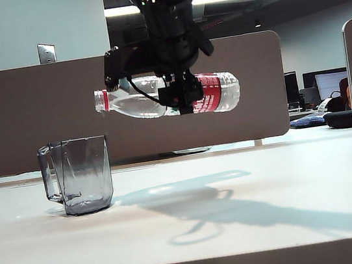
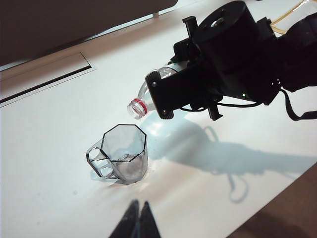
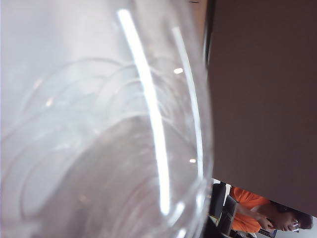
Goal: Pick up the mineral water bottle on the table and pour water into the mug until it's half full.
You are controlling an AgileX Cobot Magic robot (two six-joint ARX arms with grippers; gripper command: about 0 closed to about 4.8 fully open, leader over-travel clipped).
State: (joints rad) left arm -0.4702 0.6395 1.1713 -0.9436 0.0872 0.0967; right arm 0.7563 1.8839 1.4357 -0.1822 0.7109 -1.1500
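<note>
Exterior table-level, left wrist overhead — both show mug (image 1: 77, 175)

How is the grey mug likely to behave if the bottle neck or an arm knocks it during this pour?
The mug looks nearly empty, so probably light and easy to shove across the smooth table. Its short, broad shape suggests sliding before tipping. The right hand holds the mineral water bottle well above it; the shut left hand sits nearby.

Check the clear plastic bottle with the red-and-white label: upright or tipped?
Tipped. The clear plastic bottle lies about level in the right gripper, mouth above the smoky-grey faceted mug.
</note>
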